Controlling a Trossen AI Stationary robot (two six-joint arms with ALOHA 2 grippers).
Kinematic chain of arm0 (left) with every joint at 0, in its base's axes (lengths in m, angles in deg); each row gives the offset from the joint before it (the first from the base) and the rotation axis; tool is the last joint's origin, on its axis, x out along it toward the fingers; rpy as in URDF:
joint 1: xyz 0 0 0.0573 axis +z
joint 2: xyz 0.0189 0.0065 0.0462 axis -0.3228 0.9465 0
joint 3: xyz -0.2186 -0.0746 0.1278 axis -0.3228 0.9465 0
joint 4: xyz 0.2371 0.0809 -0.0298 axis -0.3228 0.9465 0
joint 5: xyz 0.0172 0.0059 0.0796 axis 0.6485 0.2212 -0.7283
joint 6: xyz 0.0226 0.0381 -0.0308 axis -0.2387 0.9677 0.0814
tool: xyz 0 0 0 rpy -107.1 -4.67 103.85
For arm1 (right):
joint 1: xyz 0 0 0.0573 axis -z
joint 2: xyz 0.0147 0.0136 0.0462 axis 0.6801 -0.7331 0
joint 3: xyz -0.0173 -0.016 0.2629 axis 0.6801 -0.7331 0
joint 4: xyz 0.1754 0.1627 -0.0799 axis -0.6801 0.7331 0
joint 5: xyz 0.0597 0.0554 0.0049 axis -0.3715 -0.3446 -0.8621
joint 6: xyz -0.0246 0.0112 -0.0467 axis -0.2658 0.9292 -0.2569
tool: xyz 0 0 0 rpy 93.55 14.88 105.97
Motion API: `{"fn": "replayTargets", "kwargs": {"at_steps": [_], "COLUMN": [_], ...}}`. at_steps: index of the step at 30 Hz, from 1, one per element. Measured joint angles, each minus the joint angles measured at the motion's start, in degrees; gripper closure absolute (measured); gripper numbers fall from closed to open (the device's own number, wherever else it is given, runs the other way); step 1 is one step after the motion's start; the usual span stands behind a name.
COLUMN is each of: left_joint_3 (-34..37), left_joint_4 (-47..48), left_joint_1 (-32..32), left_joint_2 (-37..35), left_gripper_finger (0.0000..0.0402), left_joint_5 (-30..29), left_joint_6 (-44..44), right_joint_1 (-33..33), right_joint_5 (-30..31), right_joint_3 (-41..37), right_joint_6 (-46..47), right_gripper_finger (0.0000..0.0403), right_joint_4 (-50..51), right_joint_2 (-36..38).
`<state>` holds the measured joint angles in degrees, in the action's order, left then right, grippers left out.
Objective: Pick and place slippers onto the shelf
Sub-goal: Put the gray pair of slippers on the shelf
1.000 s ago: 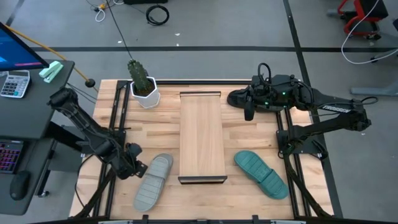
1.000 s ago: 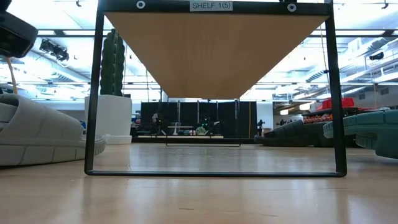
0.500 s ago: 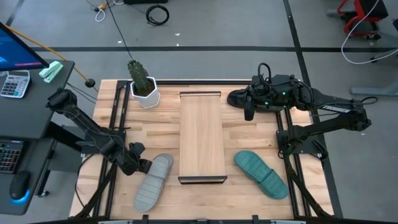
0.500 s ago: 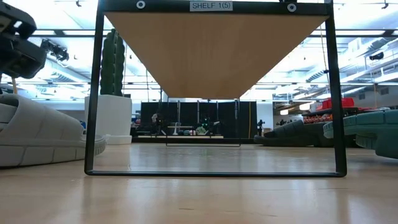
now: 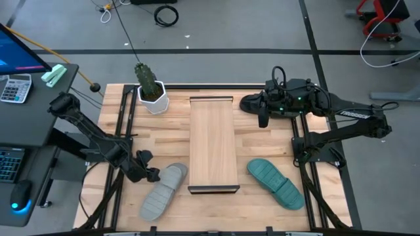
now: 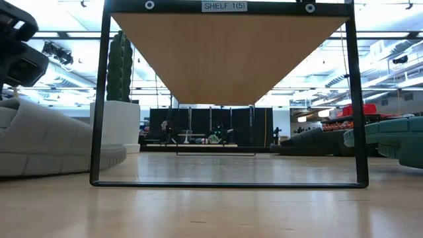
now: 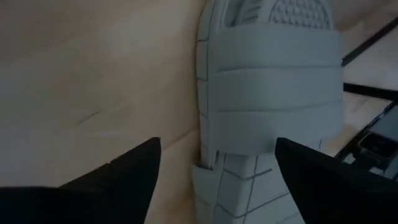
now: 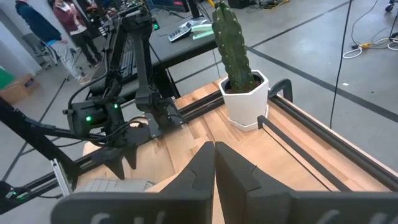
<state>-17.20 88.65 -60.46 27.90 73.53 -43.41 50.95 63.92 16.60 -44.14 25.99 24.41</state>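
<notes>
A light grey slipper (image 5: 163, 190) lies sole down on the table, left of the shelf (image 5: 213, 141). My left gripper (image 7: 217, 186) is low at its far left end. It is open, one finger on each side of the slipper just short of the ribbed strap (image 7: 273, 93). A teal slipper (image 5: 275, 183) lies right of the shelf. A black slipper (image 5: 251, 103) lies at the far right, with my right gripper (image 8: 214, 155) shut above it and pointing toward the table's left. My left gripper comes at the grey slipper slanting down from the table's left, fingers along its length. One finger (image 7: 323, 180) overlaps the sole's edge (image 7: 292, 193) in the wrist view. I cannot tell whether it touches. The slipper lies flat on the table.
A potted cactus (image 5: 151, 88) stands at the far left corner. Dark frame rails (image 5: 121, 131) run along the table's left and right sides. The shelf's dark end frame (image 6: 99, 99) stands at the near side, its board raised above the tabletop. A desk with keyboards (image 5: 13, 85) is left of the table.
My left gripper has opened wide and moved a little toward the grey slipper. The slipper has turned slightly on the table, its far end shifting toward the shelf.
</notes>
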Motion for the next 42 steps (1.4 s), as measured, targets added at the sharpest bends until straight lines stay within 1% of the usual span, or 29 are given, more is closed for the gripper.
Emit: {"fn": "replayTargets", "kwargs": {"at_steps": [3,8,15,21,27,34,38,42], "left_joint_3": [0.0,-0.02,-0.04,-0.04,-0.09,-0.13,-0.27,-0.36], "left_joint_4": [-0.82,-1.5,-1.5,-1.48,-1.49,-6.64,-8.39,-8.9], "left_joint_1": [0.07,0.51,5.3,8.52,9.86,10.03,10.05,10.05], "left_joint_2": [0.0,0.01,0.11,0.13,1.45,6.79,10.22,12.01], "left_gripper_finger": [0.0068,0.0074,0.0074,0.0074,0.0072,0.0039,0.002,0.0007], "left_joint_5": [-0.02,-0.39,-0.45,2.24,5.24,6.51,7.2,7.12], "left_joint_6": [1.33,3.73,9.48,14.69,15.7,16.2,16.25,18.22], "right_joint_1": [0.02,0.02,0.04,0.02,0.02,0.02,0.02,0.02], "right_joint_5": [0.0,0.0,0.02,0.02,0.02,0.02,0.02,0.02], "right_joint_3": [0.0,0.0,0.0,0.0,0.0,0.0,0.0,0.0], "right_joint_6": [0.09,0.4,0.4,1.15,1.31,1.31,1.31,1.31], "right_gripper_finger": [0.0383,0.0383,0.0383,0.0383,0.0383,0.0383,0.0383,0.0383], "right_joint_4": [0.0,0.0,0.0,0.0,0.0,0.0,0.0,0.0], "right_joint_2": [0.0,0.0,0.0,0.0,0.0,0.0,0.0,0.0]}}
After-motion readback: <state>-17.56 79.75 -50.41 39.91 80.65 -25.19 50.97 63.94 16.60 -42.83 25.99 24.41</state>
